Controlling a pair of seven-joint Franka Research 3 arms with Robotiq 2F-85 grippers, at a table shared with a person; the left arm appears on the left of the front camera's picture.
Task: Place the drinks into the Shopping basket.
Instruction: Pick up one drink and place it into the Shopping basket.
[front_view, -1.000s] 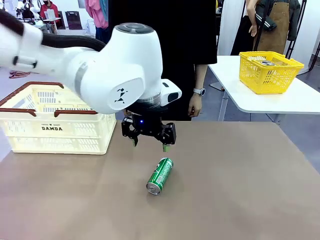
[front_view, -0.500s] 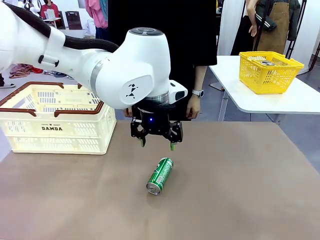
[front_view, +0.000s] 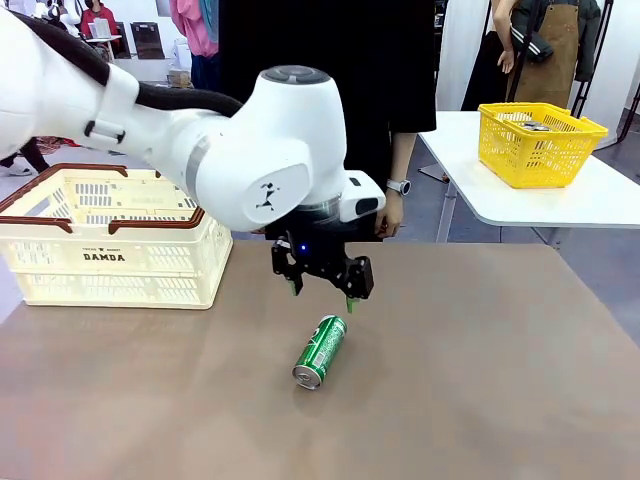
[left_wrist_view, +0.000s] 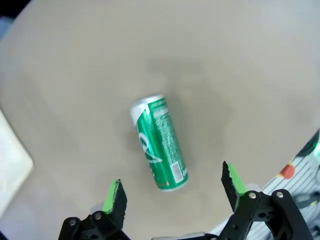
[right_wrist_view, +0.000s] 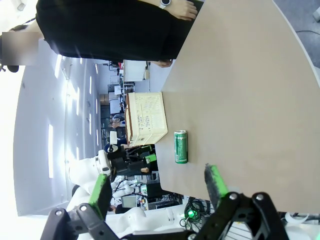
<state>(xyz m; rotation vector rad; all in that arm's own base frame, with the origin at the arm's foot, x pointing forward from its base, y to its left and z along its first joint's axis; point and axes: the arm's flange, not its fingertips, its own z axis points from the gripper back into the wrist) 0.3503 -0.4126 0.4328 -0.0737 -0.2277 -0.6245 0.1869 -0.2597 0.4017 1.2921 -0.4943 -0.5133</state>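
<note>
The left tool (front_view: 322, 297) is hanging over the worktop (front_view: 480, 380) with its jaws spread as wide as they go and nothing between them, pointing down at the green can (front_view: 320, 350), which is lying on its side in the middle of the worktop, silver top facing the robot's side and slanting a little toward the left. In the front view the tool is sitting just above and behind the can's far end, not touching it; in the left wrist view the can is running up between the two green pads, its long axis crossing the line between them at a slight slant, with only its nearer end lying level with the fingertips. The basket (front_view: 100, 262) is standing well apart on the robot's left, at the worktop's far edge. The right tool (right_wrist_view: 157, 180) is waiting wide open and empty at the near side. By the look of it, the step in hand is the approach to the can, before any grasp. The next move is likely calling for a small shift along the can toward its middle, a slight turn of the wrist to square the pads to its sides, then a straight descent, minding that a round can may roll when one pad is touching first
</note>
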